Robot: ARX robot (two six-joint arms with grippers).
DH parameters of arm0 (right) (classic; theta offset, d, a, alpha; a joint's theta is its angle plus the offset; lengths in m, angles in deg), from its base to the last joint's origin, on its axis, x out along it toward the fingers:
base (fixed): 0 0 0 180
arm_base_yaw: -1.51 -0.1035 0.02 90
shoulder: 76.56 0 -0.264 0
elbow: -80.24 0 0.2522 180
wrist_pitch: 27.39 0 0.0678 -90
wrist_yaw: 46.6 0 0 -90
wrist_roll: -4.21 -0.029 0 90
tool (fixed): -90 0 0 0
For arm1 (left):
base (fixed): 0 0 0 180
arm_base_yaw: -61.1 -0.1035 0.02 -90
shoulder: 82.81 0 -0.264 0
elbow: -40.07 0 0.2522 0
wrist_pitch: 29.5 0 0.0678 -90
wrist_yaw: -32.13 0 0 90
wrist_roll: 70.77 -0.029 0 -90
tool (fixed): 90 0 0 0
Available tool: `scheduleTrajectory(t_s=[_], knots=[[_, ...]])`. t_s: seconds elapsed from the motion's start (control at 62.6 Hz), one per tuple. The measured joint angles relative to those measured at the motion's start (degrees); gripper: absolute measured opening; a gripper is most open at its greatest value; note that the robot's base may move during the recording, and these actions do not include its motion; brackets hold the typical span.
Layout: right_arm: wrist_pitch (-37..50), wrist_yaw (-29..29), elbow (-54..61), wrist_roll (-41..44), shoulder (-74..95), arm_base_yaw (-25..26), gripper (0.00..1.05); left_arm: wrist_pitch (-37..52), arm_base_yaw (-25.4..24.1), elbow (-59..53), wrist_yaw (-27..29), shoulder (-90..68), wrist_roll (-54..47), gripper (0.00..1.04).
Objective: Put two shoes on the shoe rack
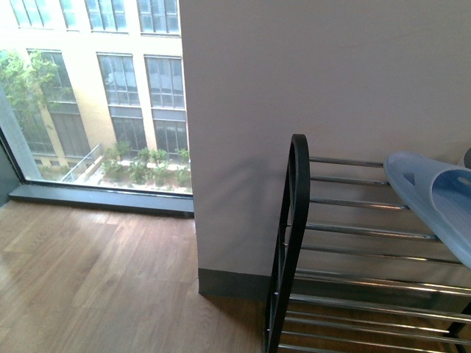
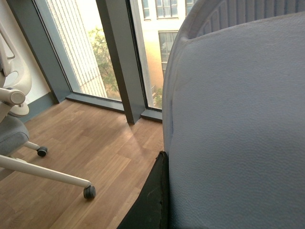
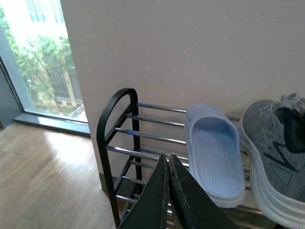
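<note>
With the right gripper [image 3: 167, 160] showing its fingers clenched and empty, the grey sneaker [image 3: 276, 157] is sitting on the shoe rack [image 3: 114, 138], looking light and soft, best pinched at its collar, while the left fingers' state is not showing.

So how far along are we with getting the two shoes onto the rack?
Roughly halfway. One grey sneaker already sits on the shoe rack's top shelf, beside a pale blue slipper. The right gripper is shut and empty. A pale blue surface lies against the left gripper; I can't tell whether it's gripped. The second sneaker isn't in view, so it's still to go.
</note>
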State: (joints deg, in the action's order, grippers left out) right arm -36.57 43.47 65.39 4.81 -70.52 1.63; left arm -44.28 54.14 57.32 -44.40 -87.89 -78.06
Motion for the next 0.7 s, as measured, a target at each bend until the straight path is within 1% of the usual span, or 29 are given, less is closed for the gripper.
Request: scheduleTrajectory(t_s=[0.032,0.064,0.432,0.496,0.528,0.607,0.639,0.703], knots=[[-3.3,-0.1,0.0,0.0,-3.0,0.0,0.02,0.0,0.0,0.0,0.0,0.0,0.0,0.02],[-4.0,-0.1,0.0,0.0,-4.5,0.0,0.02,0.0,0.0,0.0,0.0,0.0,0.0,0.02],[-4.4,-0.1,0.0,0.0,-5.7,0.0,0.02,0.0,0.0,0.0,0.0,0.0,0.0,0.02],[-4.4,-0.1,0.0,0.0,-5.7,0.0,0.12,0.0,0.0,0.0,0.0,0.0,0.0,0.02],[-4.4,-0.1,0.0,0.0,-5.7,0.0,0.19,0.0,0.0,0.0,0.0,0.0,0.0,0.02],[-4.4,-0.1,0.0,0.0,-5.7,0.0,0.31,0.0,0.0,0.0,0.0,0.0,0.0,0.02],[-4.4,-0.1,0.0,0.0,-5.7,0.0,0.38,0.0,0.0,0.0,0.0,0.0,0.0,0.02],[-4.4,0.1,0.0,0.0,-5.7,0.0,0.48,0.0,0.0,0.0,0.1,0.0,0.0,0.02]])
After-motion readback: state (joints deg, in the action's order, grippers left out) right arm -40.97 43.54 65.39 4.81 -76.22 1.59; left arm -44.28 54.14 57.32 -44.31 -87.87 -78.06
